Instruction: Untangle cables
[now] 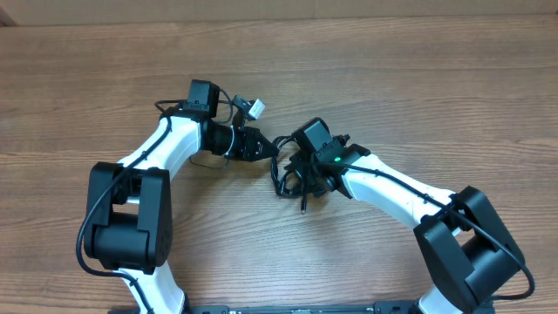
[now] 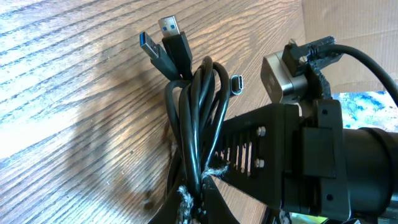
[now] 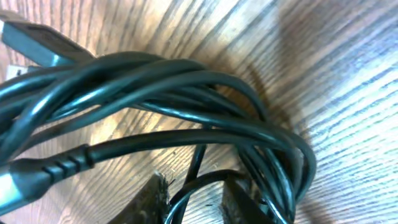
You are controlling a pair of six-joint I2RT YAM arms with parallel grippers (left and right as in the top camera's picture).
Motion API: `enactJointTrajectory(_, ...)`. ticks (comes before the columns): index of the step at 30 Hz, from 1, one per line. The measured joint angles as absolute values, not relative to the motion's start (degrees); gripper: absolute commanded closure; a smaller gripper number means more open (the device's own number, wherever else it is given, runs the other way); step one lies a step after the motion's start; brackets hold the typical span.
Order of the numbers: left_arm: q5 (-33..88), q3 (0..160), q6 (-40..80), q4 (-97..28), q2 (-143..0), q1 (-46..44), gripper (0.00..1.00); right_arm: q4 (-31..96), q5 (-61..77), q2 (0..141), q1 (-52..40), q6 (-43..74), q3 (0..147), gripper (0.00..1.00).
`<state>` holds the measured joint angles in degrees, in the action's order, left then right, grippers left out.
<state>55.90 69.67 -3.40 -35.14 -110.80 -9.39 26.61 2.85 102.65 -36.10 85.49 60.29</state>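
– Cables (image 1: 286,179): where are they?
– They are in one black bundle on the wooden table (image 1: 418,78). The bundle is in the middle, between the two grippers.
– What is on the left of the bundle?
– The left gripper (image 2: 198,186). Its jaws are shut at the edge of the bundle. The cords run up and away from its fingers.
– What is at the far end of the bundle from there?
– Two flat metal plugs (image 2: 163,43) stick out side by side. A small oval plug (image 2: 237,84) shows just beside the bundle.
– And on the right of the bundle?
– The right gripper (image 3: 196,199). It is right up against the bundle.
– Is it shut too?
– No. Its jaws are spread a little. One thin cord runs through the gap between them. The gap is wider than the cord, so the cord is not pinched.
– What else is close to it?
– Thick loops of the bundle lie across, just past its fingertips. A grey plug (image 3: 18,183) with a ribbed neck sits at the left edge of those loops.
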Motion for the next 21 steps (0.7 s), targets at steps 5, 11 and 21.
enactJointTrajectory(5,55.86,69.67,-3.40,-35.20,-110.80,-9.39,0.96,26.59,4.27,102.67,-36.10,85.67,60.29,0.96)
enactJointTrajectory(11,55.75,69.67,-3.40,-35.18,-110.80,-9.39,0.96,27.24,8.71,102.61,-34.26,83.07,60.29,0.96)
enactJointTrajectory(21,55.72,69.67,-3.40,-35.16,-110.80,-9.39,0.96,27.49,16.69,99.96,-30.85,72.36,60.29,0.57)
